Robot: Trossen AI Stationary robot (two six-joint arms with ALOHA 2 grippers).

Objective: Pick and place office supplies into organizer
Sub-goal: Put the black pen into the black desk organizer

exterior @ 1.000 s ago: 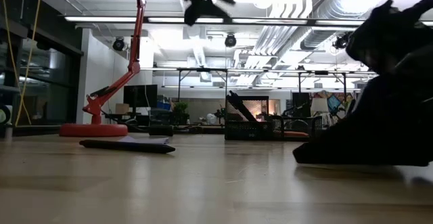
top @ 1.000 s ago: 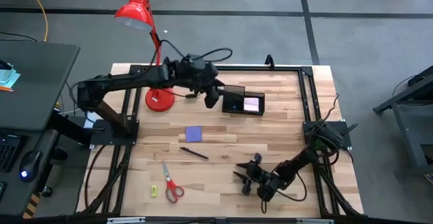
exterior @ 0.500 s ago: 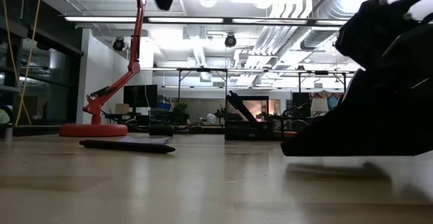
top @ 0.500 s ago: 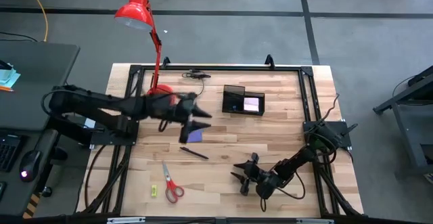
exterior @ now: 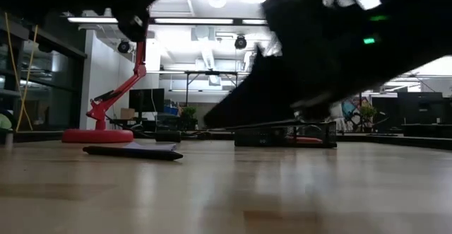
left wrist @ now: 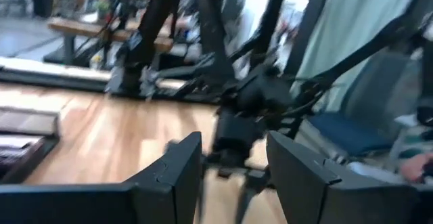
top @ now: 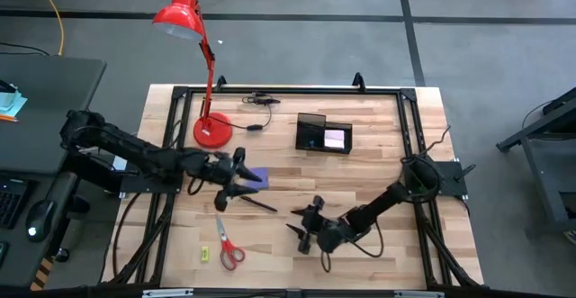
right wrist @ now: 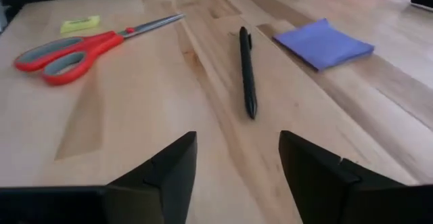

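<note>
The purple note pad (top: 259, 174) lies flat at mid-table, a thin black pen (top: 257, 203) just in front of it. Red-handled scissors (top: 229, 245) and a tiny yellow-green piece (top: 205, 254) lie near the front left. The black organizer (top: 312, 134) stands at the far middle with a pink note pad (top: 334, 139) in it. My left gripper (top: 239, 179) hovers open and level beside the purple pad, with nothing between its fingers (left wrist: 177, 170). My right gripper (top: 302, 230) is open and low, pointing at the pen (right wrist: 247, 72), with the scissors (right wrist: 67, 48) and the pad (right wrist: 323, 42) beyond.
The red desk lamp's round base (top: 212, 131) stands left of the organizer, its head (top: 178, 14) beyond the far edge. A black cable (top: 259, 100) lies along the far edge. A black frame (top: 171, 154) borders the wood table top.
My left gripper has swung away from the organizer toward the table's near left and come down beside the purple note pad. My right gripper has moved toward the table's left, closer to the pen, and lifted a little. The supplies lie where they were.
</note>
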